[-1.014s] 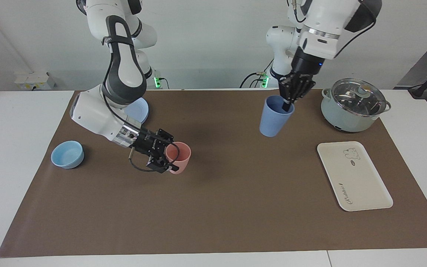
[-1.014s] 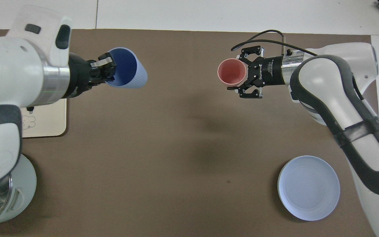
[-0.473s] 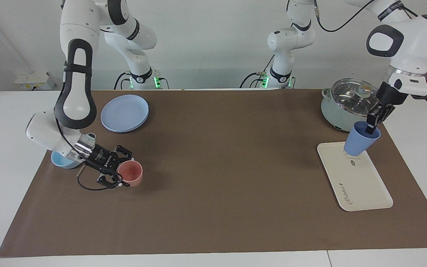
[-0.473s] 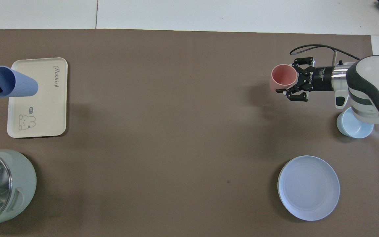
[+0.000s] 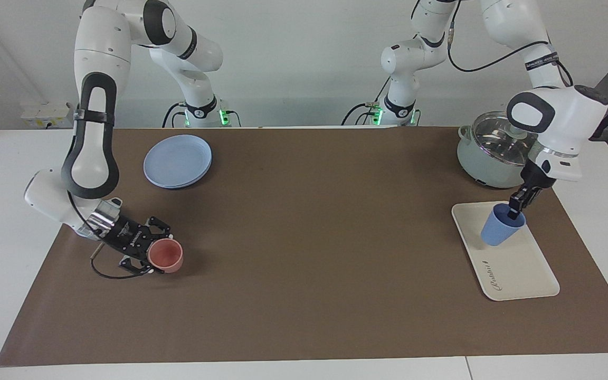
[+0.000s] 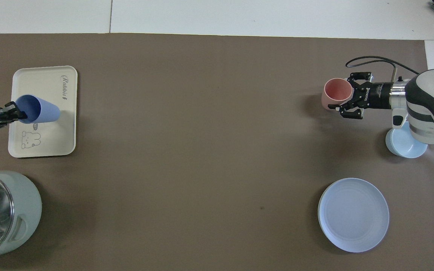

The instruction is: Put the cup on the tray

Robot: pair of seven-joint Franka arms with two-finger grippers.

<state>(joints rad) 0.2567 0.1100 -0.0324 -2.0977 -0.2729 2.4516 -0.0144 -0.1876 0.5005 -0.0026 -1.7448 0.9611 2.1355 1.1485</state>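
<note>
Facing view: the cup [image 5: 500,233] hangs from the left gripper [image 5: 514,212] over the tray [image 5: 525,274], at the half of the tray nearer the robots. The cup's long axis is tilted, not vertical: the rim leans toward the gripper and the base points down and toward the table's middle. The base sits on or just above the tray surface; contact cannot be confirmed from either view.

Left gripper: clenched on the cup rim, one finger inside the mouth and one against the outer wall. The grip point is at the top edge on the side toward the left arm's end of the table, so the cup body lies below and inboard of the fingers.

Judgement: the next move is to let the cup go onto the tray, still tilted. Release at the present tilt risks the cup tipping or rolling onto the tray. The left arm is the only arm within reach of the tray.

Right gripper [image 5: 148,252]: low over the mat at the right arm's end of the table, fingers spread wide around the outside of a pink cup [image 5: 165,255]. A bowl [image 6: 405,145] and a plate [image 5: 178,161] lie nearby, a pot [image 5: 491,153] stands near the tray.
</note>
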